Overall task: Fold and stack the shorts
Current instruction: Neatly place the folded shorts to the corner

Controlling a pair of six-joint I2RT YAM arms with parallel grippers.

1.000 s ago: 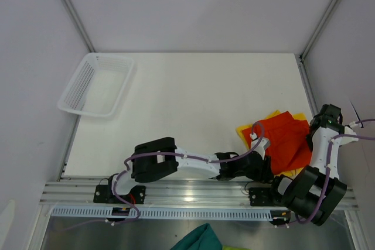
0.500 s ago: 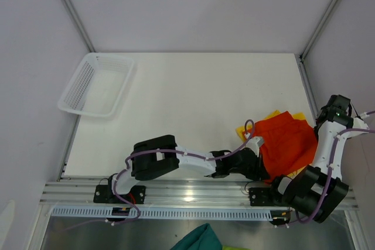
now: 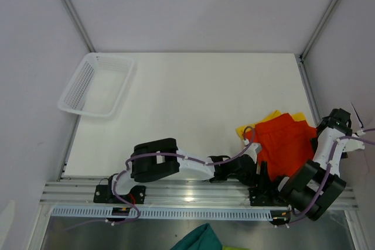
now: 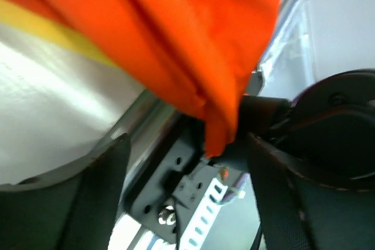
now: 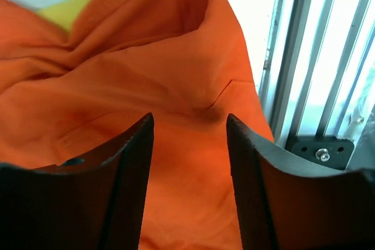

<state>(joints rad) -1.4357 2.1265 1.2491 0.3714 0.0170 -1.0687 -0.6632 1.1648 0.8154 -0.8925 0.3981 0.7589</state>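
Left pincer (image 4: 187, 141) had its fingers apart, with a corner of the soft orange-red shorts (image 3: 287, 141) hanging between them. Right pincer (image 5: 188, 122), apart too, hung over those shorts, at the white table's (image 3: 193, 98) four o'clock.

White table (image 3: 193, 98) stands between pale walls (image 3: 193, 10), aluminium rail (image 3: 193, 192) along its near edge.

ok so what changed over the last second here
The left gripper drew back toward the table's near edge, and the orange shorts flattened out, with one fold now hanging over the rail. The right gripper swung out to the right, then settled over the orange fabric. Both grippers are open now. The yellow shorts still peek out underneath, and the basket has not moved.
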